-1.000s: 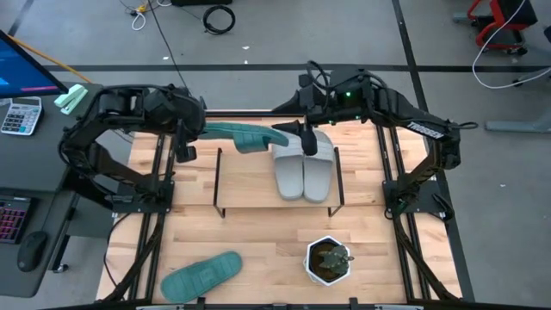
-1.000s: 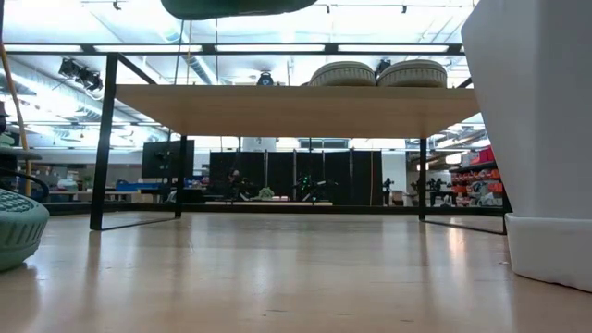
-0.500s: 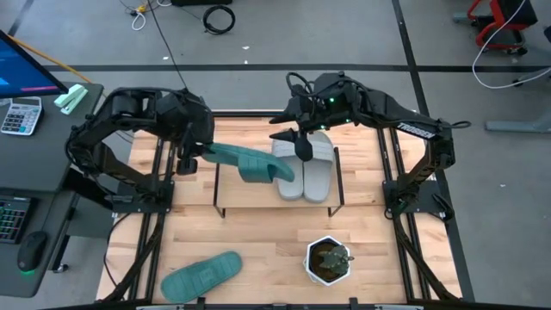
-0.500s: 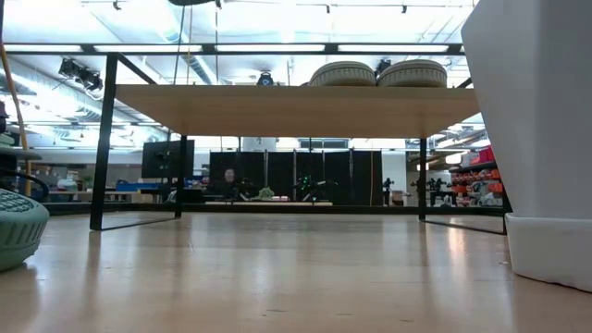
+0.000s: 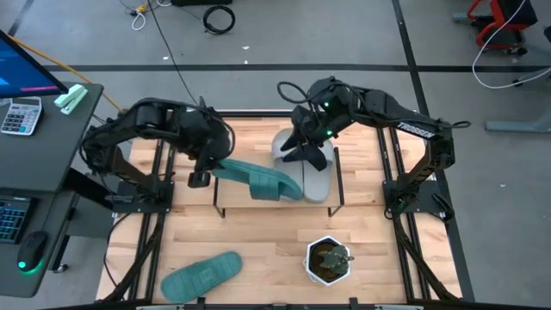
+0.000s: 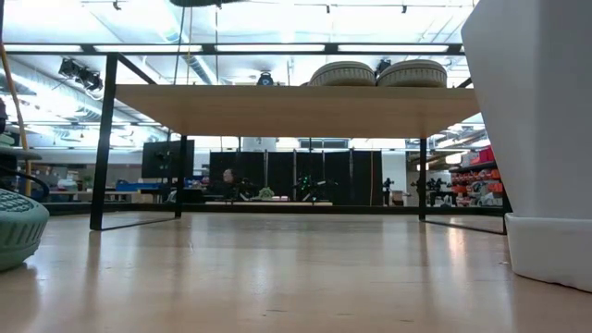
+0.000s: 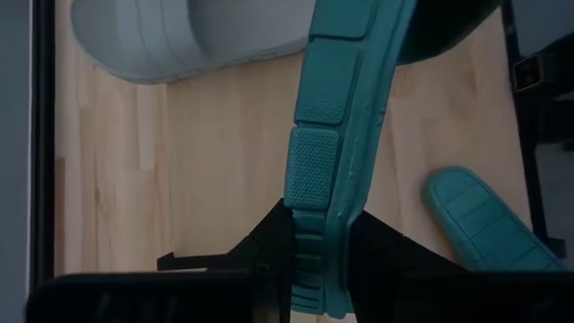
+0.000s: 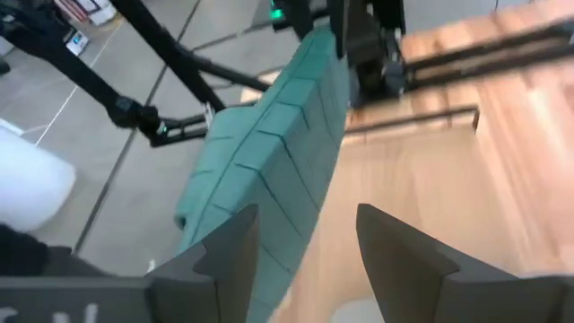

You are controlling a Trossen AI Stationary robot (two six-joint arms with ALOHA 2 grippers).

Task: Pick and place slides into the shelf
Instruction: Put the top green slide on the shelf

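Nearest the front edge of the table (image 5: 258, 250), on the left, 1 teal slide (image 5: 201, 275) lies flat on the wood, and in the low view its rounded end (image 6: 18, 227) sits at the left margin. To its right, also near the front, stands a white pot with a small plant (image 5: 329, 261). Behind these is the shelf (image 5: 250, 205), a light board on thin black legs, and from table height its top (image 6: 296, 109) spans most of the width. On the shelf's right part lie 2 grey slides (image 5: 317, 172) side by side, their rounded ends (image 6: 379, 74) showing above the board in the low view. The left gripper (image 5: 205, 166) is over the shelf's left part, its fingers pinched on the edge of the second teal slide (image 5: 258, 178), which stretches to the right from the fingers toward the grey pair and reaches just beside or over the nearer grey one; the left wrist view shows the 2 dark fingers (image 7: 269, 242) clamped either side of the ribbed sole (image 7: 332, 152), with the boards below it. Farther back, the right gripper (image 5: 303, 148) hangs over the far part of the grey slides with its fingers (image 8: 399, 251) spread apart and nothing between them, the held teal slide (image 8: 269, 170) in front of it.
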